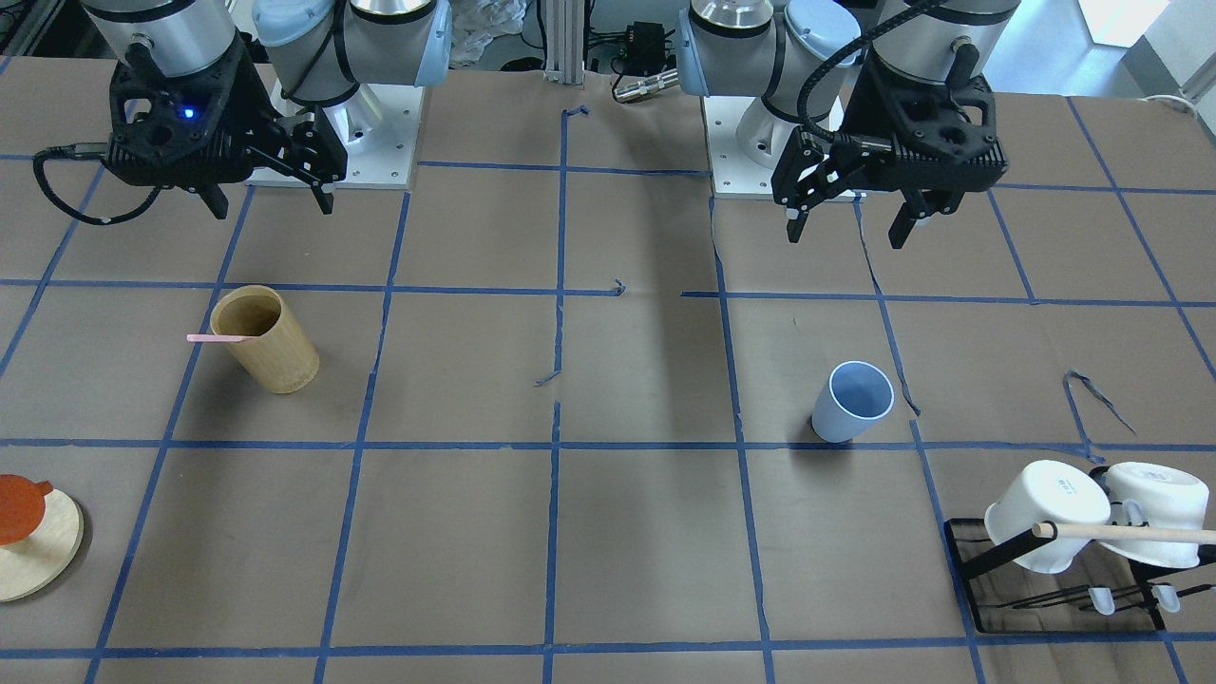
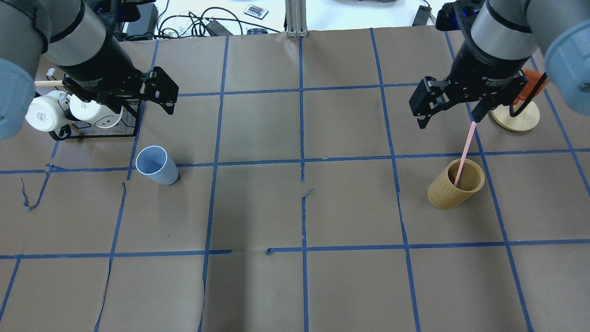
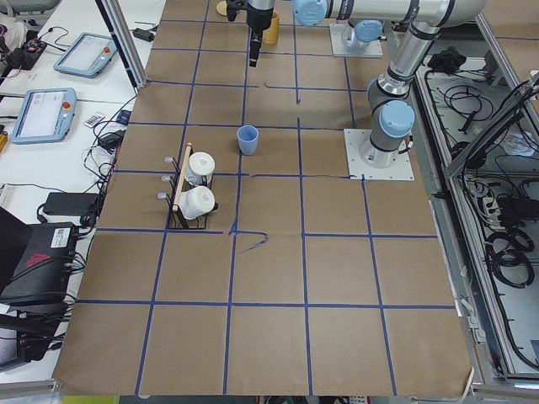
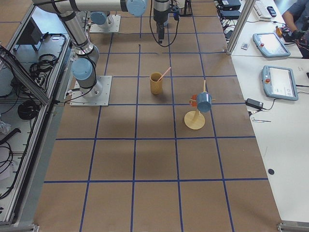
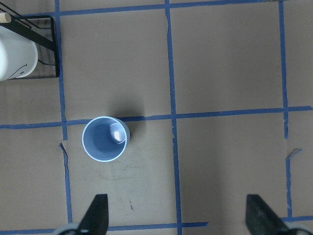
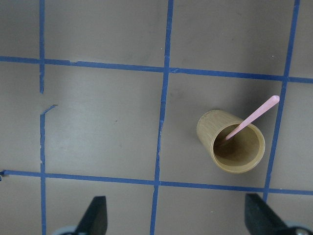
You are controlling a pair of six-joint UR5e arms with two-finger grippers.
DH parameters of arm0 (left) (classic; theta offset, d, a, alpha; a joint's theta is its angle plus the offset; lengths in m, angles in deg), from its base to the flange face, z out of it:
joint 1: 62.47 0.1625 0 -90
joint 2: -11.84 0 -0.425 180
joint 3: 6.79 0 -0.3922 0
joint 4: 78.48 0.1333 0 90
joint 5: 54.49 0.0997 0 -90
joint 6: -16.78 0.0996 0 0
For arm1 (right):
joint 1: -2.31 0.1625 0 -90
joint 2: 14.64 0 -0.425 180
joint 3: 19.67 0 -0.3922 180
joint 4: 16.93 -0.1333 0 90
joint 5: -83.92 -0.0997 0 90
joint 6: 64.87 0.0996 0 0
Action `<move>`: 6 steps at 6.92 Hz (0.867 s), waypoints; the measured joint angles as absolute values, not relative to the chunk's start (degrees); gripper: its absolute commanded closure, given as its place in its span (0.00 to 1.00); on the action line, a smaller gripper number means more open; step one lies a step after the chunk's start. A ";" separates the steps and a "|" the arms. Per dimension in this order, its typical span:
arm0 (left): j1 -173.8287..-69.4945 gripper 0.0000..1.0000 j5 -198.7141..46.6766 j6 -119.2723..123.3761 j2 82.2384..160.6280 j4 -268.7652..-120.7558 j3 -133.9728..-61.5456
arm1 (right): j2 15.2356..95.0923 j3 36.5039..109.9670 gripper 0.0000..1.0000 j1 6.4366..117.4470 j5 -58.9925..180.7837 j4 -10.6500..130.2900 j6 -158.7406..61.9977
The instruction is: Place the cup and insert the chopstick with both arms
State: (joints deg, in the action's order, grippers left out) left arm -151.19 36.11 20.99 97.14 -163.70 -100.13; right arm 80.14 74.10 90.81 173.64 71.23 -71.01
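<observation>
Covering the table (image 2: 295,207) is brown paper crossed by blue tape lines, torn in places; a white bench (image 3: 72,88) with tablets and cables runs along the side opposite the robot. The cup (image 2: 156,165) stands upright near the mug rack (image 2: 106,135), and the chopstick (image 2: 464,152) leans inside the bamboo cylinder (image 2: 454,186). The left end effector (image 1: 845,226) and the right end effector (image 1: 271,201) hang above the table with fingers apart, holding nothing.

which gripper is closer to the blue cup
Left. The left gripper hovers just robot-side of the cup; the right gripper is across the table, by the bamboo holder.
</observation>
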 measured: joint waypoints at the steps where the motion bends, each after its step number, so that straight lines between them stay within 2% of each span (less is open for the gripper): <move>1: -151.17 0.00 36.28 20.68 97.06 -165.14 -99.90 | 80.11 74.11 0.00 90.82 173.65 71.23 -70.96; 6: -151.12 0.00 36.22 17.77 98.32 -167.16 -98.16 | 80.10 74.11 0.00 90.82 173.69 71.23 -71.19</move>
